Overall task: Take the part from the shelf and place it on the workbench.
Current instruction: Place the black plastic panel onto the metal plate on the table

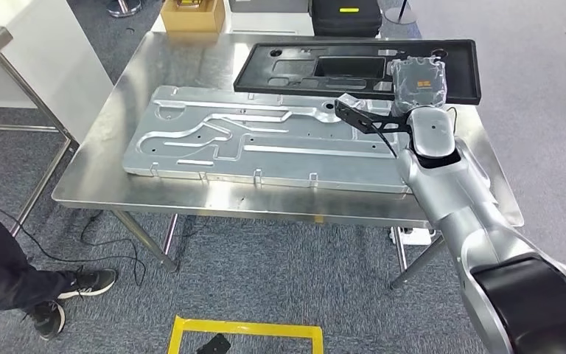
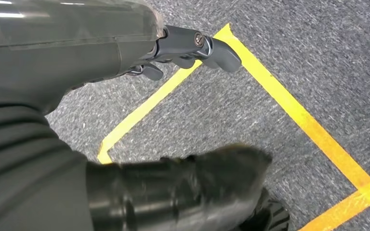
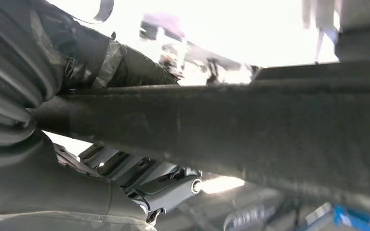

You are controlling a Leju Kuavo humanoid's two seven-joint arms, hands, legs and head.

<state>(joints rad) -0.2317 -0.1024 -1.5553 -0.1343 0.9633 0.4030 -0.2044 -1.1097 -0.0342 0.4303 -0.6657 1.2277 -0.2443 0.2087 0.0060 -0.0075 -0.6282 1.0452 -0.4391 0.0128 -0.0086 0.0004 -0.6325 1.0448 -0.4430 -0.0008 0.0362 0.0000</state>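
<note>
My right hand (image 1: 418, 82) grips a long black moulded tray at its right end. It is behind the large silver panel (image 1: 250, 140) on the steel workbench (image 1: 110, 158); whether it touches the bench I cannot tell. In the right wrist view the part (image 3: 250, 125) runs as a dark bar across the picture, with fingers (image 3: 139, 173) curled against one side of it. My left hand (image 2: 183, 53) hangs over the carpet, holding nothing, thumb and fingers apart.
The long black moulded tray (image 1: 354, 66) in my right hand is behind the silver panel. A cardboard box (image 1: 191, 15) and a black case (image 1: 345, 16) stand beyond the bench. A person's legs (image 1: 0, 258) are at the left. Yellow tape (image 1: 243, 328) marks the carpet below me.
</note>
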